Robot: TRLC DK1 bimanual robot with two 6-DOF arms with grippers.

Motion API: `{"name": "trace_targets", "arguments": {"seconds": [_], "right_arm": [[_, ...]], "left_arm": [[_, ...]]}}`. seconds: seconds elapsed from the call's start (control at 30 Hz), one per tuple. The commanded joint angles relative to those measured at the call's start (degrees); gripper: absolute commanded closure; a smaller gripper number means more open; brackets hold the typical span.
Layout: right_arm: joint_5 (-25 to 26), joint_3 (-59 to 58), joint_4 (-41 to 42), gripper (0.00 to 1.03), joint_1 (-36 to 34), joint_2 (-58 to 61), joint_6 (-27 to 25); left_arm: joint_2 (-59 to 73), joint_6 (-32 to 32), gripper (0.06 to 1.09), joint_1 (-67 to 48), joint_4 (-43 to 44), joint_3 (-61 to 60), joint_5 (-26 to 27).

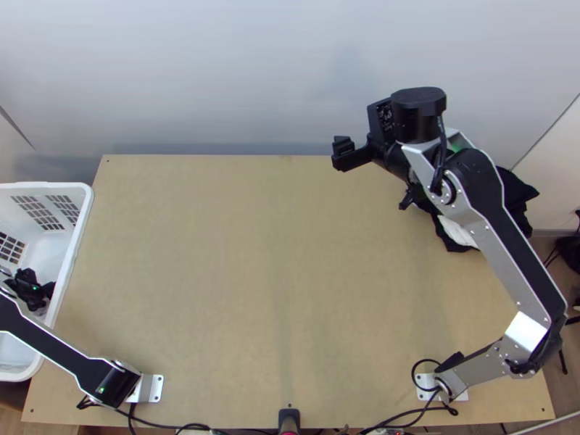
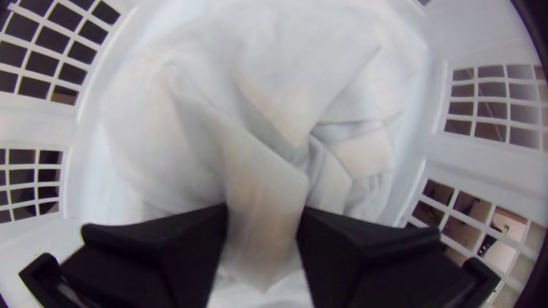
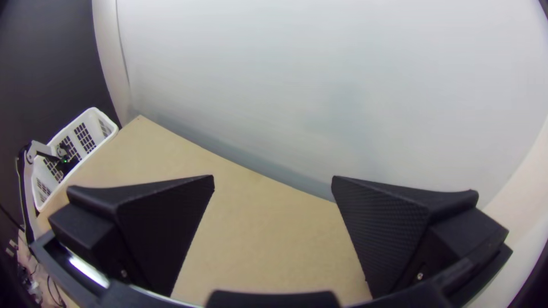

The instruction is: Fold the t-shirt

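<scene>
Pickup stage, in judgement, ahead of any folding: white t-shirt (image 2: 297,74) bunched inside white basket (image 1: 73,239), straddled by left gripper's open fingers, with right gripper (image 3: 273,183) spread open above desk (image 1: 239,275), and a lift onto desk due next.

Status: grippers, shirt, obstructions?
Left gripper: in basket, at bunched white cloth, grip unclear. Right gripper: open, empty, over table's far side. Possible obstruction: black cloth, far right corner, partly beneath right arm.
</scene>
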Motion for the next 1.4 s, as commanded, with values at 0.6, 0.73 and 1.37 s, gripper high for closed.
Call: {"name": "trace_targets", "arguments": {"seconds": [0.6,0.73,1.37], "right_arm": [[3.2,-0.7,0.3,0.07,0.0,3.3,-0.5],[3.2,-0.9,0.3,0.07,0.2,2.3,-0.5],[3.3,-13.6,2.0,0.07,-2.1,-8.9,0.3]], "left_arm": [[-37.9,-3.0,1.05,0.9,-11.9,2.8,7.4],[-44.5,-5.9,1.05,-0.2,-11.8,5.5,8.3],[-61.1,-13.1,1.05,-15.2,-3.5,18.0,1.3]]}}
